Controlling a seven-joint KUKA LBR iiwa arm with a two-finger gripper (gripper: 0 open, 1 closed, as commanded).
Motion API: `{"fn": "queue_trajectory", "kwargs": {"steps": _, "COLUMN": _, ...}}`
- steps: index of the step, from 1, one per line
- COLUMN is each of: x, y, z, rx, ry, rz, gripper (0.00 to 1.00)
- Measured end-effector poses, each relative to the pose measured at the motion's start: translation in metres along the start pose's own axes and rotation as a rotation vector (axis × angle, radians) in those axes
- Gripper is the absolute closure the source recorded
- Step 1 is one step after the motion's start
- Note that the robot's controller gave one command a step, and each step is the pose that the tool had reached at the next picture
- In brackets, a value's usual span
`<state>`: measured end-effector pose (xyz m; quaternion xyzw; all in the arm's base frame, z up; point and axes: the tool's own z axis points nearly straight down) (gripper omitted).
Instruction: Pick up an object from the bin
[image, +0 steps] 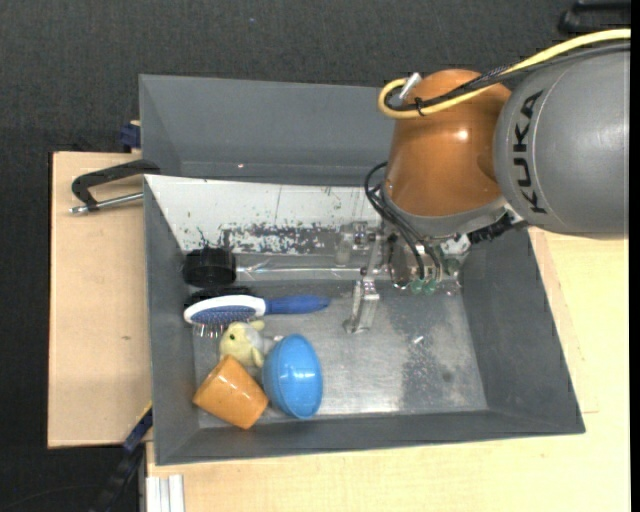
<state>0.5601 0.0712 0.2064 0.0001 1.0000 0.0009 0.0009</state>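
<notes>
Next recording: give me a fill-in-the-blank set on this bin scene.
The egg-shaped thing is ____. The cup beside it is ____. The yellow plush toy lies between that cup and the white-headed ____. In the camera view, the tool hangs ____ of that thing's blue handle.
Missing: blue; orange; brush; right.

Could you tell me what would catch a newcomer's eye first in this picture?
Probably the cluster in the grey metal bin's lower-left corner: a glossy blue plastic egg, a tipped orange plastic cup and a small yellow toy figure. The pincer hangs over the bin's middle, just right of a blue-handled white hairbrush.
</notes>
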Motion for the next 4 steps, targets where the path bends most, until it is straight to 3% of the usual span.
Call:
{"fn": "queue_trajectory", "kwargs": {"steps": 1, "x": 0.041, "y": 0.062, "z": 0.039, "rx": -0.001, "ry": 0.005, "rz": -0.221, "gripper": 0.0}}
{"fn": "queue_trajectory", "kwargs": {"steps": 2, "x": 0.056, "y": 0.068, "z": 0.137, "rx": 0.0, "ry": 0.001, "rz": -0.423, "gripper": 0.0}}
{"fn": "queue_trajectory", "kwargs": {"steps": 3, "x": 0.052, "y": 0.067, "z": 0.131, "rx": 0.001, "ry": -0.008, "rz": -0.421, "gripper": 1.0}}
{"fn": "queue_trajectory", "kwargs": {"steps": 4, "x": 0.064, "y": 0.027, "z": -0.128, "rx": 0.004, "ry": -0.013, "rz": -0.781, "gripper": 1.0}}
